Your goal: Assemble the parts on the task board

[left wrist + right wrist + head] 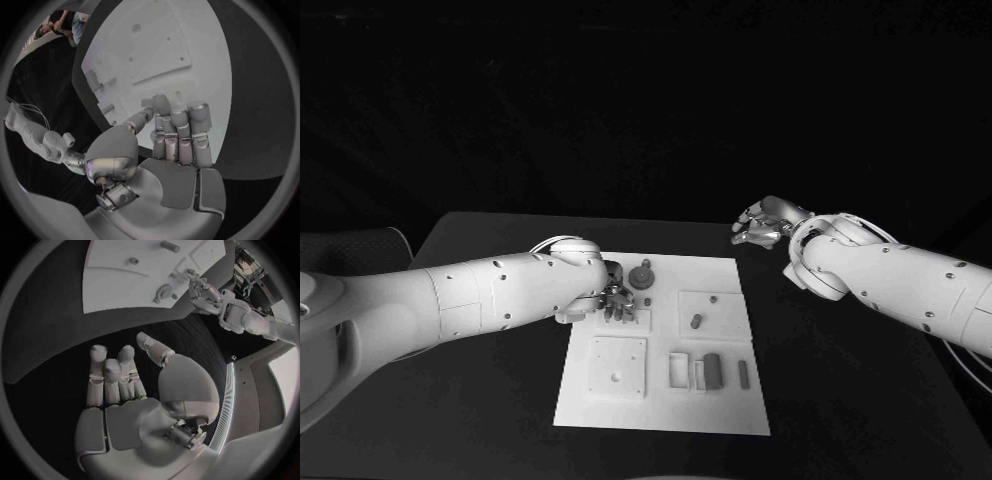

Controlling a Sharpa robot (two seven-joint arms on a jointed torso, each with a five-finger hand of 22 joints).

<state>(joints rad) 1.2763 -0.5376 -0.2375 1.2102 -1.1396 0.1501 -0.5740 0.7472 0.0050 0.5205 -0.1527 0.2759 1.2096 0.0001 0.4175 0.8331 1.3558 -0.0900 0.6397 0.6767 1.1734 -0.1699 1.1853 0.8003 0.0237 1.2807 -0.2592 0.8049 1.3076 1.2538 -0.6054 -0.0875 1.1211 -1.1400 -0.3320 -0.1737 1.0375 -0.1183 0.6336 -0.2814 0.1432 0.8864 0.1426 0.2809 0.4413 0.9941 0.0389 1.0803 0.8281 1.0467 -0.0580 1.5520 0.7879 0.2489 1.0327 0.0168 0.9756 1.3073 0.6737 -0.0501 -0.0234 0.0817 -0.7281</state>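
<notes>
Item: parts (711, 368), small grey pieces lying on the task board (661, 415), mid-tabletop. Likely light, rigid, smooth; best pinched across their narrow sides. Left hand (617, 300) over the board's far-left corner, fingers together, empty. Right hand (764, 225) off-board, fingers loosely apart, empty.

No legible text, labels or numbers anywhere on the task board (733, 405).

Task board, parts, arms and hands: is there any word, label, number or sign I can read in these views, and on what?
None can be read.
Task board: plain white, no print visible.
Parts: no marks that show.
Left hand and right hand: no lettering visible.
</notes>
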